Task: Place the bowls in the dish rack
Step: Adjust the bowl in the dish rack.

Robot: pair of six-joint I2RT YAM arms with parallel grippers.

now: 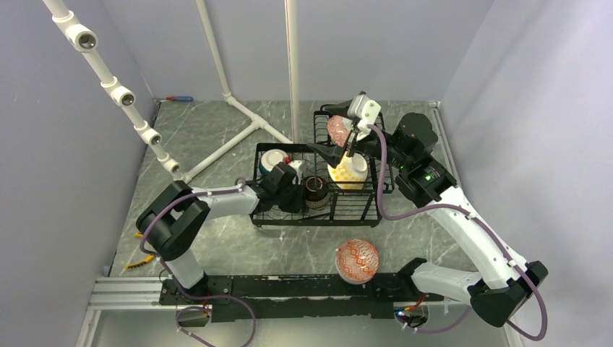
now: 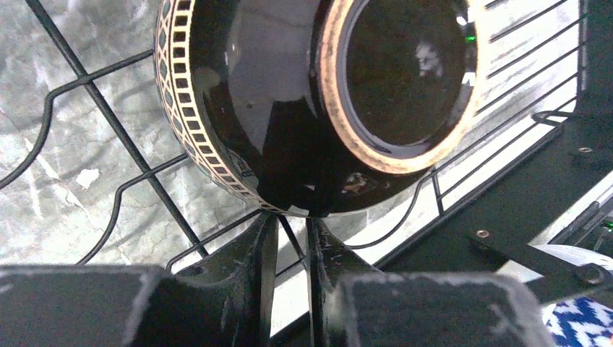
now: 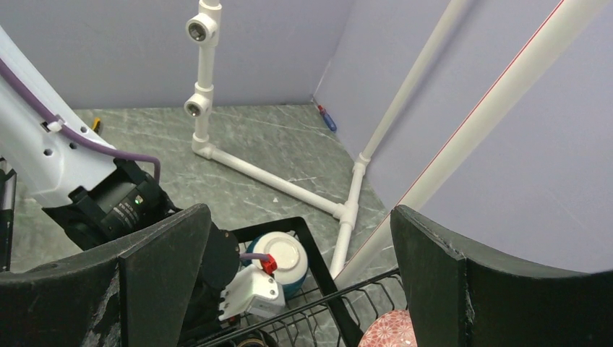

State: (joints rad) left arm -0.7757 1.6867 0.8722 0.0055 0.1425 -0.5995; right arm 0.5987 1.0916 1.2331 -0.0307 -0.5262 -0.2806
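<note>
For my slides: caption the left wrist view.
Dark patterned bowl in the dish rack, foot toward camera, left gripper just below.

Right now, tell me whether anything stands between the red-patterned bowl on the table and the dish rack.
Nothing visible does. The red-patterned bowl lies in front of the dish rack, with only bare table between them.

Robot lab: pipe frame (image 1: 292,72), blank walls (image 1: 506,72)

The dark bowl (image 2: 275,108) runs off the top edge, a blue-and-white patterned object (image 3: 387,332) off the bottom edge.
</note>
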